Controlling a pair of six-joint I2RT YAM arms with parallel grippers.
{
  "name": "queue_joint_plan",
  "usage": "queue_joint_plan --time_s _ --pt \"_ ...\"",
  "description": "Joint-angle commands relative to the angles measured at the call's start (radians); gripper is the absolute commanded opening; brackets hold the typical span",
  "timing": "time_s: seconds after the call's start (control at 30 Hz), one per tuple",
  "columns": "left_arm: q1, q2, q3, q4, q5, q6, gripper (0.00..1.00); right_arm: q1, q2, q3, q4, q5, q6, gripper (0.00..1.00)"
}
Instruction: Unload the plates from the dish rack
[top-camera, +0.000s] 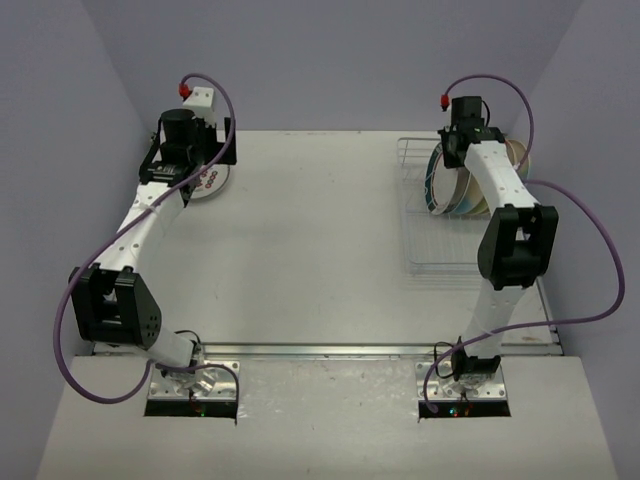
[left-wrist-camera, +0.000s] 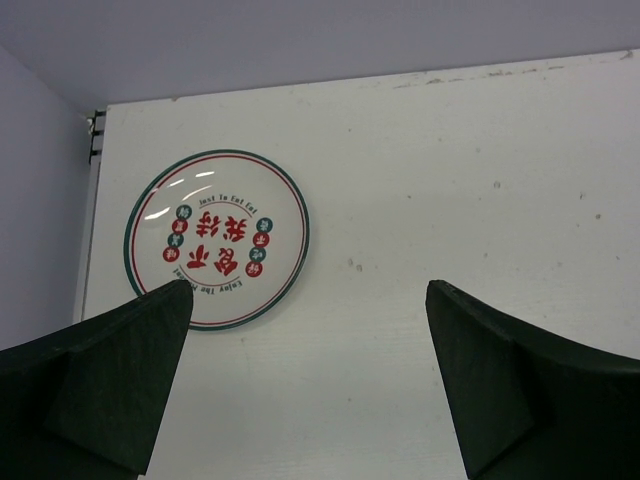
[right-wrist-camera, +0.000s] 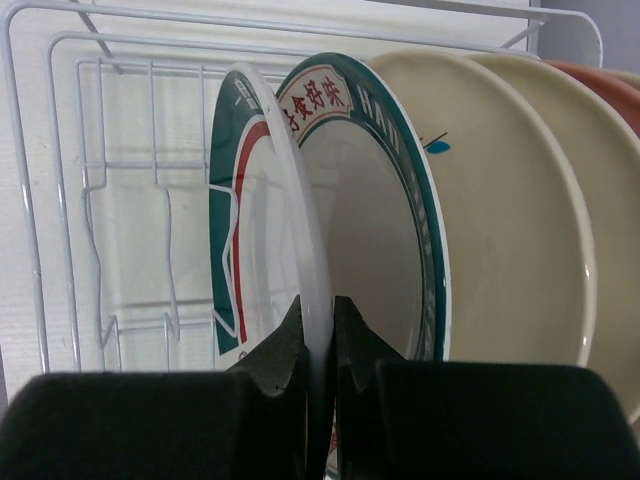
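A white plate with a green rim and red ring (left-wrist-camera: 217, 238) lies flat on the table at the far left (top-camera: 210, 186). My left gripper (left-wrist-camera: 310, 340) is open and empty, well above the table, close to over that plate (top-camera: 188, 165). The dish rack (top-camera: 432, 250) stands at the far right with several plates (top-camera: 452, 188) upright in it. My right gripper (right-wrist-camera: 318, 320) is shut on the white rim of the front plate (right-wrist-camera: 262, 200), which has green and red markings. Behind it stand a green-rimmed plate (right-wrist-camera: 375, 210), two cream plates (right-wrist-camera: 505, 220) and a pinkish one (right-wrist-camera: 612, 92).
The rack's wire rails and dividers (right-wrist-camera: 60, 200) run to the left of the held plate; the rack's near half (top-camera: 440, 262) holds no plates. Purple walls close in the table at the left, back and right. The table's back edge (left-wrist-camera: 300, 88) is near the flat plate.
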Motion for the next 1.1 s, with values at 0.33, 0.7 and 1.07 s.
queue_joint_plan --time_s 0.33,0.7,1.07 --pt "0.001 -0.01 0.192 -0.03 0.484 -0.181 1.0 0.019 -0.256 0.176 -0.058 -0.076 -0.002 0.0" --pt "0.01 0.078 0.156 0.271 1.348 -0.616 1.0 0.039 -0.4 0.034 0.072 -0.796 0.17 0.0" --pt "-0.026 0.067 0.069 0.297 1.423 -0.625 1.0 0.183 -0.363 0.029 0.123 -0.998 0.236 0.0"
